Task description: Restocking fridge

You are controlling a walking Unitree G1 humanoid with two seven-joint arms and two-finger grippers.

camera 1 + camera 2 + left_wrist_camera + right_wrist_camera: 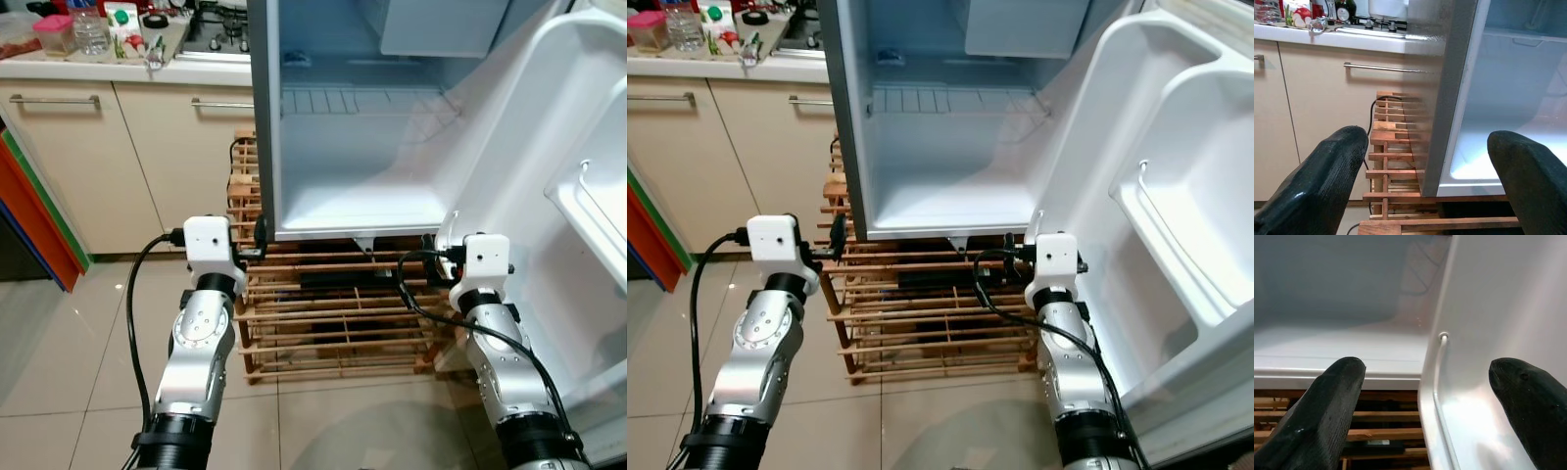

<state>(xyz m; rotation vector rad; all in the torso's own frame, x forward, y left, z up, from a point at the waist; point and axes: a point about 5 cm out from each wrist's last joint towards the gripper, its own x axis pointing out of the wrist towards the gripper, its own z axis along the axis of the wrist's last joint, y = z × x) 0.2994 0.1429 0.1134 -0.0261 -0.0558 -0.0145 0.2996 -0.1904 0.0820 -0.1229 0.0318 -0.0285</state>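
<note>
Facing the open fridge [362,186] (on a wooden rack [323,323]), the left hand [1425,171] and right hand [1425,401] hover, fingers apart, holding nothing.

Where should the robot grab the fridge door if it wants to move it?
Probably the fridge door by its lower inner edge, coming from straight in front. The door stands wide open on the robot's right, and the right gripper is already open with that thin edge between its fingers, so it fits a pinch.
</note>
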